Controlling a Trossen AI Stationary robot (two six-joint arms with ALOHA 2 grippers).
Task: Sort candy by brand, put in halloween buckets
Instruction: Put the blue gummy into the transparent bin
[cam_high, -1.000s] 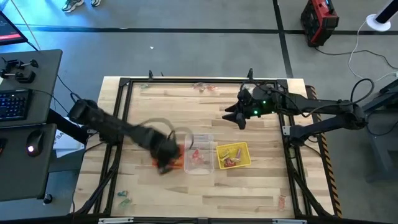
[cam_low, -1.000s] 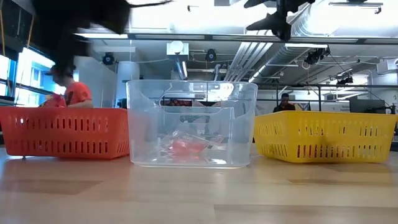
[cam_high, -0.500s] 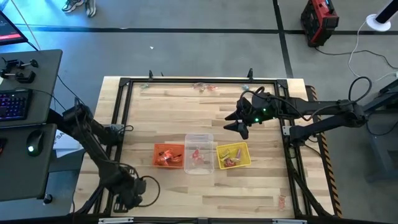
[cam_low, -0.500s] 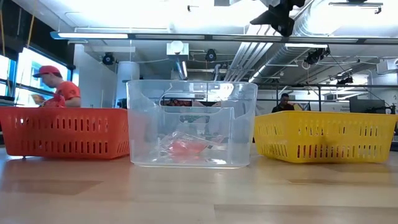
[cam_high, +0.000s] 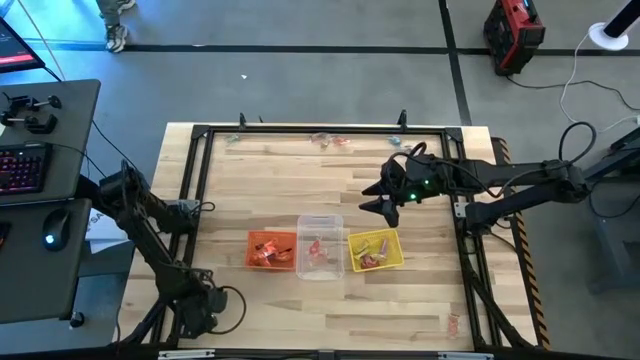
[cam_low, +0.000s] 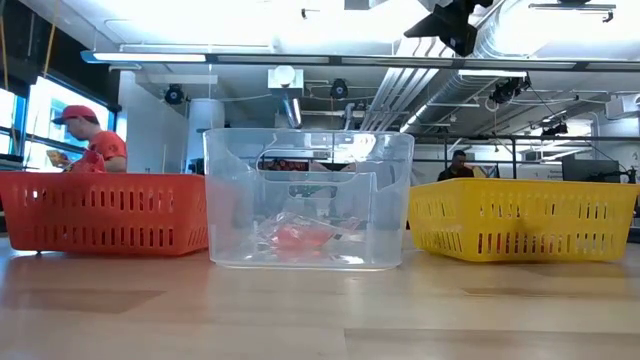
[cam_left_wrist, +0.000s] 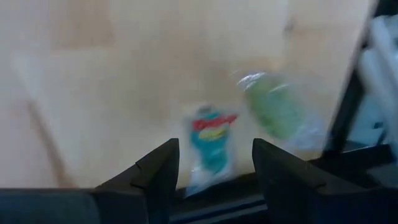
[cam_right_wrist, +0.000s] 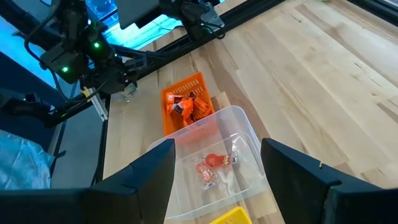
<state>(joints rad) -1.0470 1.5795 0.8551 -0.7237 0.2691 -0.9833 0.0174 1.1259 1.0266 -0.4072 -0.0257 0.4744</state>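
Three buckets (cam_high: 320, 250) already hold candy; the left pincer (cam_left_wrist: 211, 171), spread wide, hovers above a teal sweet (cam_left_wrist: 211, 140) left to sort.

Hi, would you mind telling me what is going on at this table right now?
Two robot arms are sorting candy into three tubs mid-table: an orange tub, a clear tub and a yellow tub, each already holding some. The left hand, open, hangs over a teal candy at the table's near left corner. The right hand, open and empty, hovers behind the yellow tub.
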